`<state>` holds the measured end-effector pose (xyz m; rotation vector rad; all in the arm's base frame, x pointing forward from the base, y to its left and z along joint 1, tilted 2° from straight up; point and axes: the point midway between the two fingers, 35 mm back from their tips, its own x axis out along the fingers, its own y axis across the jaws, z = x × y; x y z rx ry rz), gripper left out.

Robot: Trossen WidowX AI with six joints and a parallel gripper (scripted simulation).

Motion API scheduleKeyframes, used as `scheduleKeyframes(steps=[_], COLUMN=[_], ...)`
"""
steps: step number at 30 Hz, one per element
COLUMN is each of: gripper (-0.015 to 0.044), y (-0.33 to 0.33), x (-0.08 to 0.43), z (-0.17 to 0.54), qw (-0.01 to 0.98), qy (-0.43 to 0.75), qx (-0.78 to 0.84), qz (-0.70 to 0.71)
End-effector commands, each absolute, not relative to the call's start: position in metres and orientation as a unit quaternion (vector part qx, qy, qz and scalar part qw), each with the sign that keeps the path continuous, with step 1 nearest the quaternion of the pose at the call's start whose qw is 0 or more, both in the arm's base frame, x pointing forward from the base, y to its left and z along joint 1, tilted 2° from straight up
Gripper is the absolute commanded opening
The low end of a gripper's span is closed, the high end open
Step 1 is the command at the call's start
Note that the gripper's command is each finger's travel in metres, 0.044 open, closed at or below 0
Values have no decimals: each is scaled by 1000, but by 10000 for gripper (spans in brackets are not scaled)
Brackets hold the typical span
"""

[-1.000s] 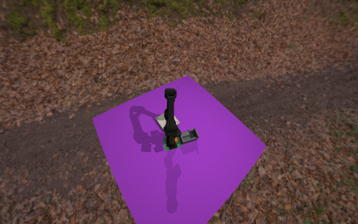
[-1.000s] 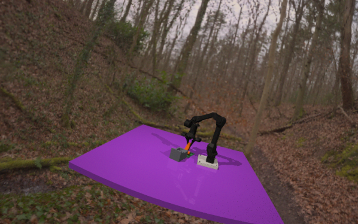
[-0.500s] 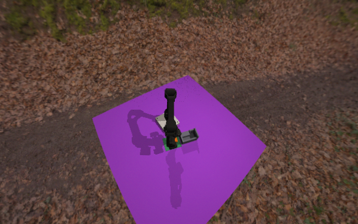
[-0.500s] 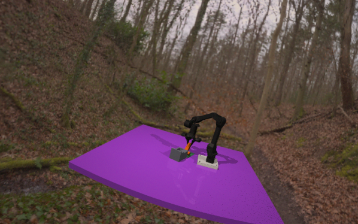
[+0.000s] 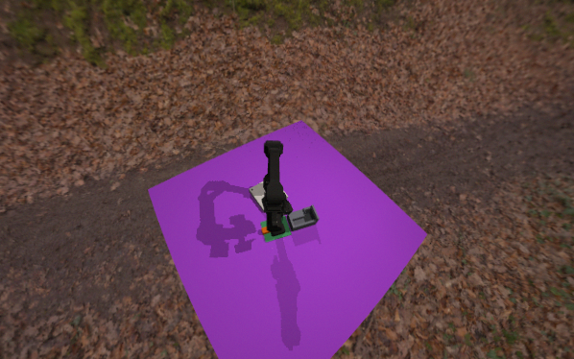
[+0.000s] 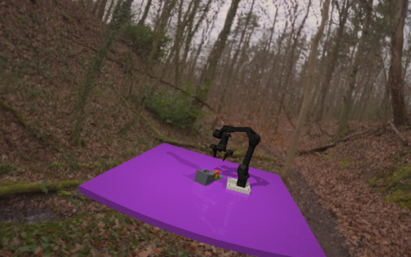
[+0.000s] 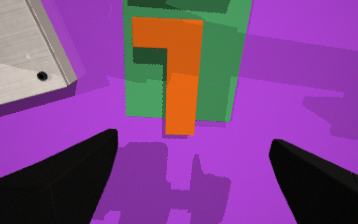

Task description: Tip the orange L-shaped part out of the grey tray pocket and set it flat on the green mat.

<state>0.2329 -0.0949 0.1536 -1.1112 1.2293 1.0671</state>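
The orange L-shaped part (image 5: 265,230) (image 6: 216,174) (image 7: 182,100) lies on the green mat (image 5: 269,238) (image 7: 215,95), seemingly flat, with its L outline facing the wrist camera. The tip of its straight end reaches slightly past the mat's edge. The grey tray (image 5: 296,224) (image 6: 204,178) stands right beside the mat, its pocket without the part. My gripper (image 6: 219,158) (image 7: 194,142) is open and empty, above the part. In the wrist view its fingers stand wide apart, on either side of the straight end's tip. The top view has the arm hiding part of the mat.
The pale arm base (image 5: 256,190) (image 6: 233,185) (image 7: 10,55) stands near the mat, on the side away from the tray in the exterior view. The tray has a taller wall at its far right in the top view. Arm shadows fall over the purple table (image 5: 237,298) (image 6: 142,192).
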Motion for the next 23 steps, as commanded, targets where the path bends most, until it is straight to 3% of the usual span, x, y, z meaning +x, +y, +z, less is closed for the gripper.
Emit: scheduleKeyframes(steps=[1,23], gripper=[400,400], y=[-94,-94], x=[229,230], z=[176,171], qw=[552,553], qy=[519,519], qx=[-470,-471], qz=[453,450])
